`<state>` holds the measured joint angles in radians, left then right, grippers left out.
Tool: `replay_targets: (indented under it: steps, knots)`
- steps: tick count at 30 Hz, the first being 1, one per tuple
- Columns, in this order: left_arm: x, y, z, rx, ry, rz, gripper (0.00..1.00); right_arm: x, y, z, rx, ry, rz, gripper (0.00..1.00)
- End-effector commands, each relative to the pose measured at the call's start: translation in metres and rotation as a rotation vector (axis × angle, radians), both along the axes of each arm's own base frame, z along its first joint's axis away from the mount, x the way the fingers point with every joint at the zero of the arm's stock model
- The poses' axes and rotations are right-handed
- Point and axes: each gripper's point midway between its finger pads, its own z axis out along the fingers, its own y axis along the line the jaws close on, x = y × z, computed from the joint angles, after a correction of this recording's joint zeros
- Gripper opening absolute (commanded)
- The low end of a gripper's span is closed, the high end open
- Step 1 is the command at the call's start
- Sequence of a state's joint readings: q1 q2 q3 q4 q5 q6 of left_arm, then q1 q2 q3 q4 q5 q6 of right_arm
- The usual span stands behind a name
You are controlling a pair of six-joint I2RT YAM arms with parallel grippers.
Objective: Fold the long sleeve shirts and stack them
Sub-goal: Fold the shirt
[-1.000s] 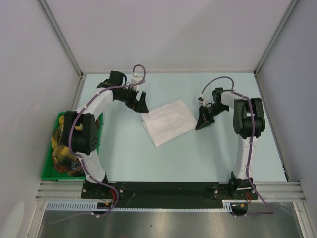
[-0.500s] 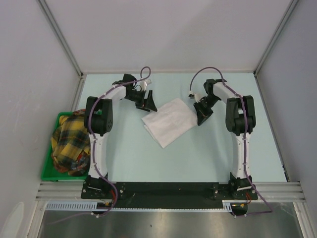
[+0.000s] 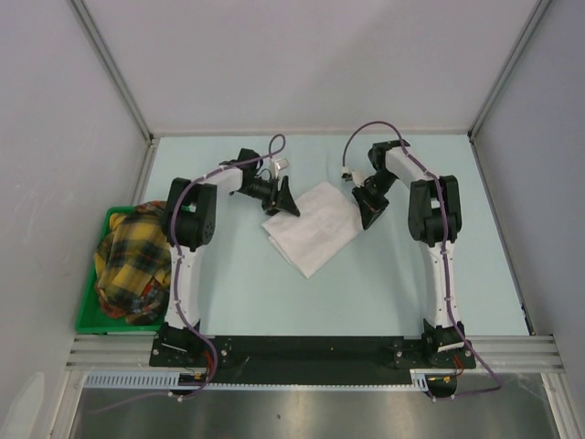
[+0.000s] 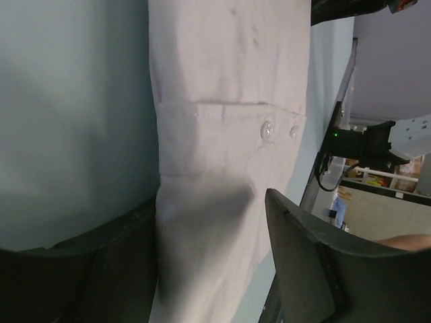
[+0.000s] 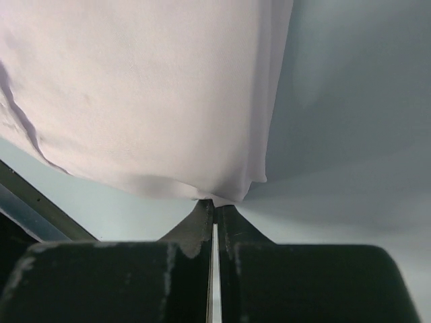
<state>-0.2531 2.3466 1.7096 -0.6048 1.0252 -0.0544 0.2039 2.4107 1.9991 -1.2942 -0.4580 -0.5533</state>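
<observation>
Top external view, entry as we log it.

Item one, long sleeve shirt (image 3: 313,227): one white folded rectangle, askew on the tabletop (image 3: 238,293), lying between the two pincers. We see no second white shirt and no stack.

Change noted: a second ago only the left arm stood off from the cloth, bent over the green bin (image 3: 87,315). Now both have swung inward. The left pincer (image 3: 281,198) sits over one corner of the shirt and the right pincer (image 3: 368,212) is against the opposite edge. The plaid cloth (image 3: 132,265) in the bin, well to the left of the left pincer, is uncovered. The left jaws have narrowed from their full spread. We judge this to be the start of a grasp on the folded piece, to shift or place it. The folding itself looks done.

Item two, left pincer (image 4: 212,222), left wrist view: jaws partly spread, not closed, straddling a strip of the shirt (image 4: 222,81). A buttoned cuff (image 4: 268,130) lies just ahead of the tips. One finger stands at the cloth's edge, but we cannot confirm contact. Nothing is held yet.

Item three, right pincer (image 5: 213,208), right wrist view: fingers pressed together. A corner of the shirt (image 5: 148,87) meets the tips and the rest spreads out ahead. We cannot tell whether any cloth is caught.
</observation>
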Motion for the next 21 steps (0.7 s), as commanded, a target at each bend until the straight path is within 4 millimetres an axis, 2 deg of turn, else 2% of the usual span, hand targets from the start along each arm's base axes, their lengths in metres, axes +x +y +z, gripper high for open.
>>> replay_targets:
  steps: [1,3,5,6,8,9,10,11,12,13,14,15,16,17,18,19,20,21]
  knots:
    - [-0.028,-0.01,-0.037,0.079,0.079,-0.015,0.65,0.032,0.007,-0.037,-0.041,-0.141,0.099,0.0]
    - [-0.033,-0.013,-0.037,0.076,0.082,-0.011,0.62,0.029,0.01,-0.037,-0.035,-0.133,0.101,0.0]
    - [-0.032,-0.014,-0.036,0.063,0.061,0.003,0.52,0.027,0.014,-0.036,-0.029,-0.13,0.105,0.0]
    - [-0.031,-0.014,-0.035,0.062,0.064,0.014,0.42,0.026,0.014,-0.035,-0.027,-0.127,0.099,0.0]
    - [-0.025,-0.014,-0.026,0.045,0.026,0.029,0.32,0.027,0.014,-0.033,-0.024,-0.131,0.086,0.0]
    - [-0.023,-0.014,-0.021,0.039,0.01,0.033,0.22,0.025,0.014,-0.03,-0.019,-0.132,0.077,0.01]
    - [-0.019,-0.014,-0.016,0.037,-0.01,0.037,0.17,0.024,0.015,-0.027,-0.012,-0.125,0.059,0.07]
    - [-0.012,-0.011,-0.003,0.031,-0.052,0.044,0.11,0.025,0.015,-0.024,-0.004,-0.124,0.04,0.12]
    - [-0.008,-0.009,0.004,0.035,-0.073,0.05,0.0,0.025,0.014,-0.017,0.001,-0.131,0.025,0.17]
    - [-0.005,-0.005,0.01,0.048,-0.083,0.061,0.0,0.025,0.013,-0.012,0.004,-0.124,-0.009,0.3]
    - [0.006,0.001,0.028,0.043,-0.147,0.064,0.0,0.025,0.012,-0.006,0.02,-0.12,-0.039,0.4]
    - [0.01,0.005,0.036,0.061,-0.172,0.065,0.0,0.028,0.004,-0.001,0.036,-0.114,-0.088,0.49]
    - [0.007,0.016,0.039,0.123,-0.161,0.068,0.0,0.027,0.002,0.011,0.059,-0.1,-0.157,0.62]
    - [0.022,0.02,0.06,0.148,-0.282,0.035,0.0,0.028,0.004,0.02,0.121,-0.086,-0.206,0.66]
    - [0.024,0.025,0.068,0.181,-0.316,0.022,0.0,0.031,-0.009,0.028,0.157,-0.073,-0.287,0.7]
    - [0.02,0.033,0.073,0.233,-0.312,0.008,0.0,0.024,-0.012,0.038,0.196,-0.055,-0.336,0.78]
    - [0.035,0.041,0.093,0.296,-0.428,0.002,0.0,0.027,-0.008,0.05,0.283,-0.029,-0.428,0.82]
    - [0.039,0.048,0.099,0.343,-0.463,-0.006,0.0,0.027,-0.011,0.057,0.335,-0.016,-0.486,0.84]
